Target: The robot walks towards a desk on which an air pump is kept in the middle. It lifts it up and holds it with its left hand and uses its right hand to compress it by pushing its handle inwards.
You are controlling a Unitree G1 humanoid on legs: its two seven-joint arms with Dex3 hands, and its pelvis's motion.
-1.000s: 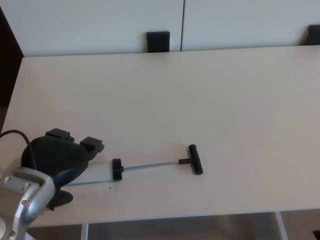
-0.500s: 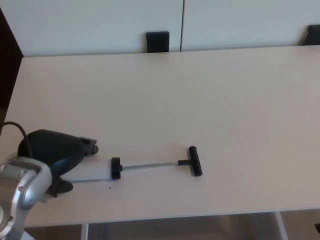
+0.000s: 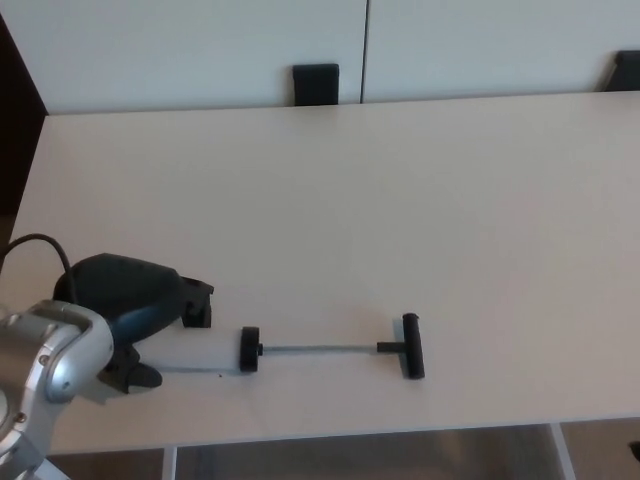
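Air pump (image 3: 330, 349) lying flat near the tabletop's (image 3: 400, 200) front edge, handle (image 3: 412, 345) pulled out, my left hand (image 3: 135, 310) over its barrel end, whether the fingers grip it I cannot tell.

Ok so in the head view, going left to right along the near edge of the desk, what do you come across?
Left hand over the pump's barrel end → black end cap → thin piston rod → T-handle, with bare desk beyond it.
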